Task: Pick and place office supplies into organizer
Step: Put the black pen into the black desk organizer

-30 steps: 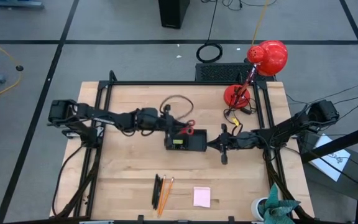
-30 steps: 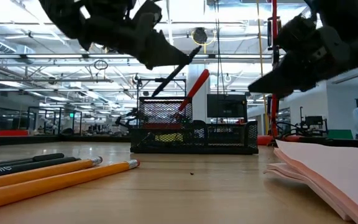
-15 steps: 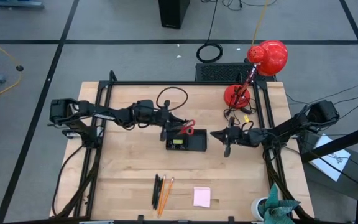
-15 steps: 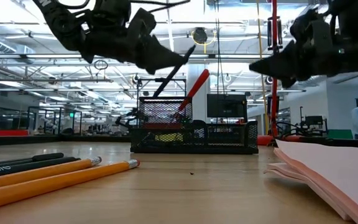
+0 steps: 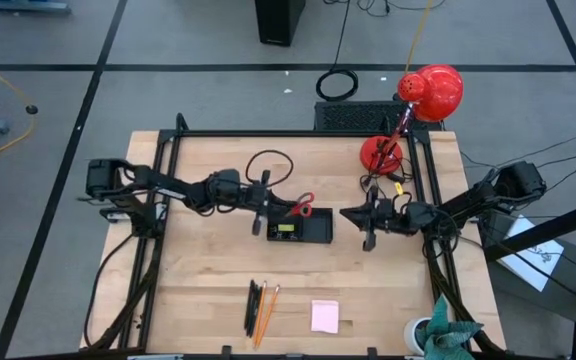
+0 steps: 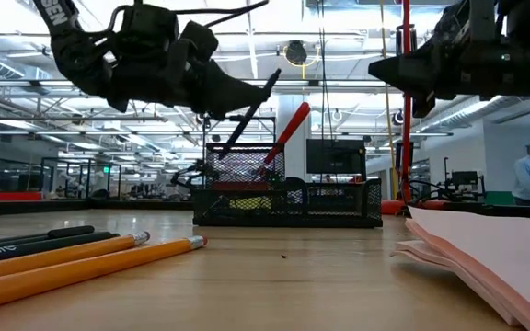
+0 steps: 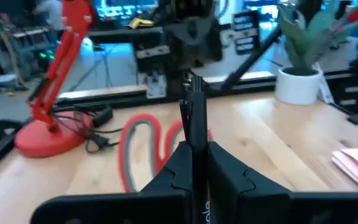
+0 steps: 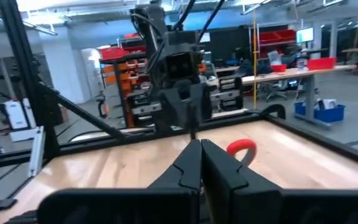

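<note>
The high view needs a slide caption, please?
Both grippers, left gripper and right gripper, flank the organizer.

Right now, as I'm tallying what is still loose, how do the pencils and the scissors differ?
The pencils lie flat on the bare table near its front edge, beside the dark pens; the scissors stand tilted in the organizer, handles up. The pencils are orange; the scissors' handles are red. The pencils lie far from both grippers; the scissors sit beside the left gripper. Neither is gripped.
</note>
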Motion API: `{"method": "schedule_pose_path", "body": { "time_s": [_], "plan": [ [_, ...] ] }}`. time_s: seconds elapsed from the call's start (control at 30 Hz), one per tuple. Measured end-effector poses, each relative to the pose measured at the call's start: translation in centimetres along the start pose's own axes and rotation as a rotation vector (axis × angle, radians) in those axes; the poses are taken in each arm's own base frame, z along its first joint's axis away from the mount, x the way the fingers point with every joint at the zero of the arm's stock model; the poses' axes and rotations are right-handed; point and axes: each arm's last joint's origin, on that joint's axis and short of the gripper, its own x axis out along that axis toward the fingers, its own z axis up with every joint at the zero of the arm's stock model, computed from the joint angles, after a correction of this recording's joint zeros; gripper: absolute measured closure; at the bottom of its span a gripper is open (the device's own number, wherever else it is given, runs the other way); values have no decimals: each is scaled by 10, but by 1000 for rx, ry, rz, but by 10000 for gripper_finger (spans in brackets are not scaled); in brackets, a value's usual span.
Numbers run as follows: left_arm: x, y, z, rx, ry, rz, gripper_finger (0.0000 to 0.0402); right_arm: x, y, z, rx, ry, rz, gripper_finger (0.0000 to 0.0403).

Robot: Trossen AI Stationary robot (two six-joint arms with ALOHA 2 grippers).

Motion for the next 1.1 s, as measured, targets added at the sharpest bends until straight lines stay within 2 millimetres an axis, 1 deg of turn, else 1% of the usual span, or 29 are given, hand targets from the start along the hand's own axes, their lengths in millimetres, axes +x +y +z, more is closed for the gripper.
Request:
{"method": "schedule_pose_path", "body": {
  "time_s": [0.1,0.27,0.4,0.5,0.57,0.6,0.7,0.77,0.93,1.1],
  "plan": [
    [-2,4,-5,-46,18,21,374,0,1,-1,2,9,4,399],
    [-2,4,-3,-40,-1,35,373,0,0,-2,-17,20,-2,399],
    [-2,9,-3,-38,-8,66,372,0,0,-2,-39,23,-6,399],
    [0,9,-7,-82,-10,67,372,0,0,-2,-53,24,-7,399],
    [4,11,-7,-107,-42,76,372,0,-1,-2,-56,25,-8,399],
    [8,12,-8,-121,-38,90,372,0,-1,-3,-58,28,-9,399],
    [15,15,-21,-166,21,99,371,0,-1,-4,-63,40,-10,399],
    [18,17,-25,-175,30,96,371,0,-1,-5,-66,48,-9,399],
    [21,17,-31,-185,52,96,371,0,-1,-5,-80,54,-11,399],
    [21,17,-31,-209,55,97,370,0,-1,-5,-110,54,-8,399]
  ]
}}
